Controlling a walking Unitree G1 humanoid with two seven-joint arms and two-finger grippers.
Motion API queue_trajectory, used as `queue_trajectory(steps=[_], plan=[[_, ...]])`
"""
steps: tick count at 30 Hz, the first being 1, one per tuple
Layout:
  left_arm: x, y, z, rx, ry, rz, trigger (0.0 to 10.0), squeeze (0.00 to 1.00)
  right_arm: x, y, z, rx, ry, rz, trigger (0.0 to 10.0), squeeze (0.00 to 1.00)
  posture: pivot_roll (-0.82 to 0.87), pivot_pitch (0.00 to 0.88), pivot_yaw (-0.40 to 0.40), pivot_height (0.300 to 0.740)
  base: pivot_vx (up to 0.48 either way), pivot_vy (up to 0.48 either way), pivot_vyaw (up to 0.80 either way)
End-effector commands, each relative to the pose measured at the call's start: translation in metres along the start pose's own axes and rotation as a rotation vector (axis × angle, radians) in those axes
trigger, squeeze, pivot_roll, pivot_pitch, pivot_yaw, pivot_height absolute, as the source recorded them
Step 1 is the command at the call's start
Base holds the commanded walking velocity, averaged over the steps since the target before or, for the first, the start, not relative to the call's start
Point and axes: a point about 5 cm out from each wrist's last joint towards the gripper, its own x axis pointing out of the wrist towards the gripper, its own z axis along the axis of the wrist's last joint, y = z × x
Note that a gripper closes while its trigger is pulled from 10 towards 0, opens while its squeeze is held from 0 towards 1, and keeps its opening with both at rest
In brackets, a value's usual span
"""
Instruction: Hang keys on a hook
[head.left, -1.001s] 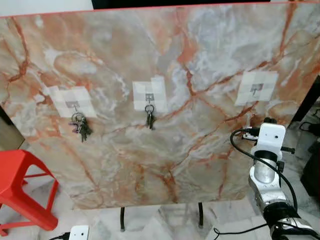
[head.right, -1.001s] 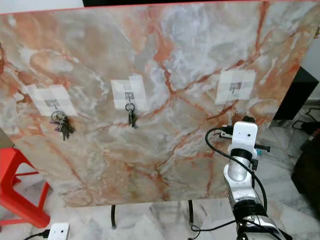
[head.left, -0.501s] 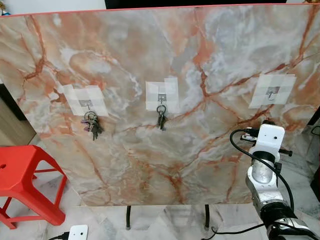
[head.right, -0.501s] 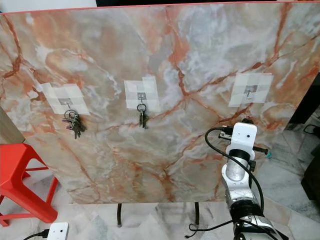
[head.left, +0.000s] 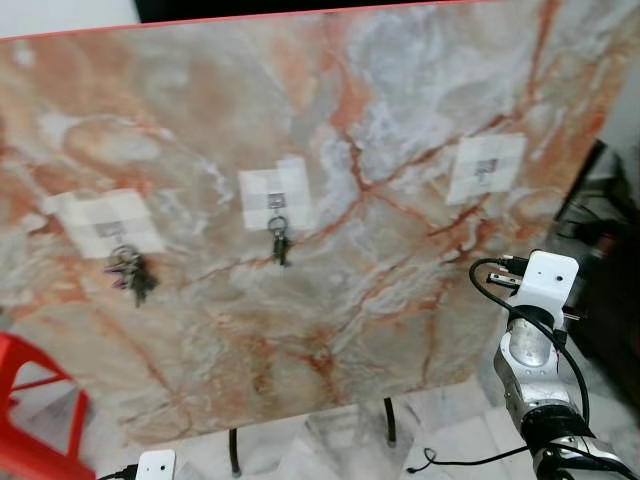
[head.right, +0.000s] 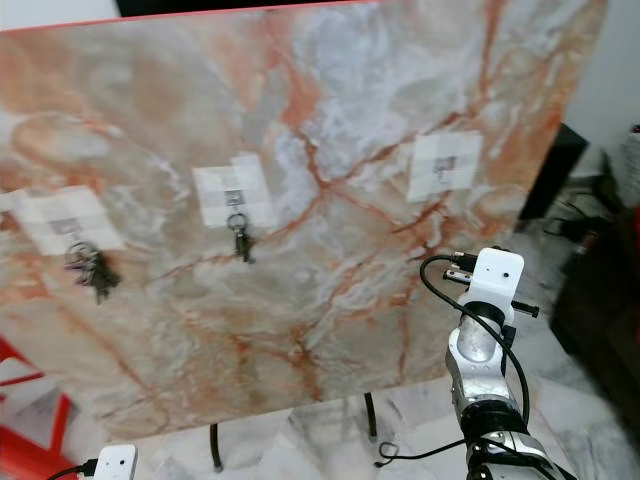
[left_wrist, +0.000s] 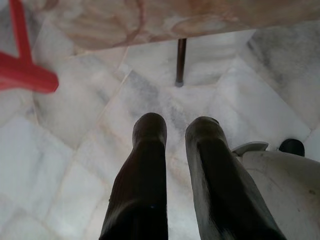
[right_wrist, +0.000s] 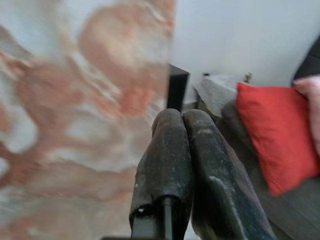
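An upright marble board (head.left: 300, 130) carries three hooks on white tape patches. A bunch of keys (head.left: 130, 273) hangs from the left hook, and a smaller set of keys (head.left: 279, 244) hangs from the middle hook. The right hook (head.left: 485, 170) is bare. My right arm's white wrist mount (head.left: 546, 282) stands in front of the board's lower right corner, below that hook. In the right wrist view my right gripper (right_wrist: 182, 120) is shut, with nothing seen between its fingers. My left gripper (left_wrist: 175, 127) hangs over the floor, open by a narrow gap and holding nothing.
A red stool (head.left: 25, 400) stands at the board's lower left. The board rests on thin black legs (left_wrist: 180, 62) over a marble-tile floor. A black cable (head.left: 470, 460) and my left arm's white wrist mount are over the floor. Dark furniture (head.left: 610, 250) and a red cushion (right_wrist: 270, 135) are at the right.
The camera has swung, so the board sits further left and looks blurred. The keys hang on the same two hooks. My right wrist has stayed by the board's lower right.
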Motion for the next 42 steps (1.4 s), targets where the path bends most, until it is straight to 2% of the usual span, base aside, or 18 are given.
queue_trajectory(steps=[1, 5, 13, 19, 25, 38, 42], plan=[[-0.0011, 0.0015, -0.0042, -0.012, 0.014, 0.005, 10.0, 0.0, 0.0012, 0.0034, 0.0023, 0.012, 0.005, 0.007, 10.0, 0.0, 0.1, 0.0, 0.001, 0.74, 0.0, 0.0, -0.8], [-0.0011, 0.0015, -0.0042, -0.014, 0.014, 0.005, 10.0, 0.0, 0.0013, 0.0049, 0.0024, 0.016, 0.009, 0.014, 10.0, 0.0, 0.1, 0.0, 0.001, 0.74, 0.0, 0.0, -0.8], [-0.001, 0.0013, -0.0041, -0.012, 0.014, 0.004, 10.0, 0.0, 0.0013, 0.006, 0.0025, 0.017, 0.01, 0.02, 10.0, 0.0, 0.1, 0.0, 0.0, 0.74, 0.0, 0.0, 0.0], [-0.001, 0.0012, -0.0039, -0.01, 0.014, 0.001, 10.0, 0.0, 0.0008, 0.0072, 0.0028, 0.018, 0.008, 0.024, 10.0, 0.0, 0.11, 0.0, 0.0, 0.74, 0.0, 0.0, -0.76], [-0.001, 0.0012, -0.0037, -0.005, 0.014, -0.002, 10.0, 0.0, 0.0004, 0.0077, 0.0026, 0.03, 0.012, 0.023, 10.0, 0.0, 0.11, 0.0, 0.001, 0.74, 0.0, 0.0, 0.0], [-0.0009, 0.0011, -0.0035, 0.031, 0.018, -0.016, 10.0, 0.0, 0.0002, 0.01, 0.0026, 0.031, 0.015, 0.032, 10.0, 0.0, 0.11, 0.0, 0.001, 0.74, 0.0, 0.0, -0.8], [-0.0009, 0.0009, -0.0038, 0.022, 0.02, -0.02, 10.0, 0.0, 0.0, 0.0107, 0.0034, 0.031, 0.007, 0.036, 10.0, 0.0, 0.11, 0.0, 0.001, 0.74, 0.0, 0.0, 0.0]])
